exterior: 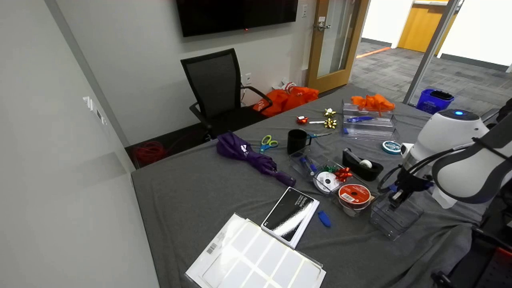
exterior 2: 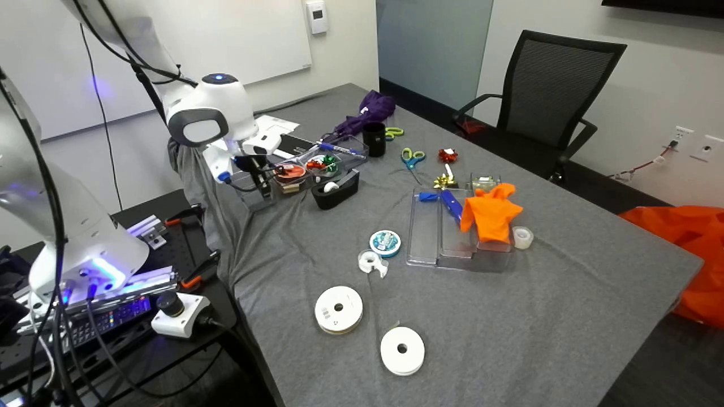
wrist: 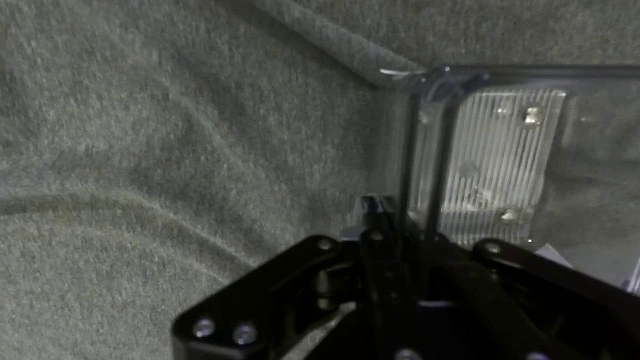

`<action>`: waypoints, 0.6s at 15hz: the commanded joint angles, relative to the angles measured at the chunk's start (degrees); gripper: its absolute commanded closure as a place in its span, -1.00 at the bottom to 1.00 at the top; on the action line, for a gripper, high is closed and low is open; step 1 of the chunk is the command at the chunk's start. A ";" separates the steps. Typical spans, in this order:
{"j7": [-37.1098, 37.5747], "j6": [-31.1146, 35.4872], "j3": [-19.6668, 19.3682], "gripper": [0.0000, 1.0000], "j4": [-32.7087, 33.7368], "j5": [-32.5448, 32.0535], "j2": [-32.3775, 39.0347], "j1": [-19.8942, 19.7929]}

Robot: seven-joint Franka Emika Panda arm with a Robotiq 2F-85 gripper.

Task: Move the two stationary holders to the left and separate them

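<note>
A clear plastic holder (exterior: 400,216) sits on the grey cloth near the robot in an exterior view. It fills the right side of the wrist view, with a ribbed bottom (wrist: 505,155). My gripper (wrist: 397,225) is at its left wall, one finger on each side, closed on the wall. The gripper also shows in both exterior views (exterior: 394,200) (exterior 2: 264,186). Two parallel dark rims show in the wrist view; I cannot tell whether they belong to one holder or two. The far side of the holder is out of the wrist view.
Beside the holder, clear containers (exterior: 298,160) carry blue markers, bows, a white spool (exterior: 327,182) and a red ribbon spool (exterior: 354,194). A black tape dispenser (exterior: 362,166), black mug (exterior: 297,142), purple umbrella (exterior: 254,158), black-fronted box (exterior: 290,216) and white gridded tray (exterior: 256,256) lie around.
</note>
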 commanded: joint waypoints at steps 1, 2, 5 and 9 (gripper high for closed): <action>1.53 3.65 0.89 0.26 0.61 -2.14 2.91 -0.32; 1.34 3.60 0.73 0.13 0.32 -2.66 2.86 -0.46; 0.81 2.07 0.11 -0.29 -0.01 -4.13 2.23 -0.72; -2.26 0.90 2.15 -0.85 -0.09 -4.46 0.32 -4.10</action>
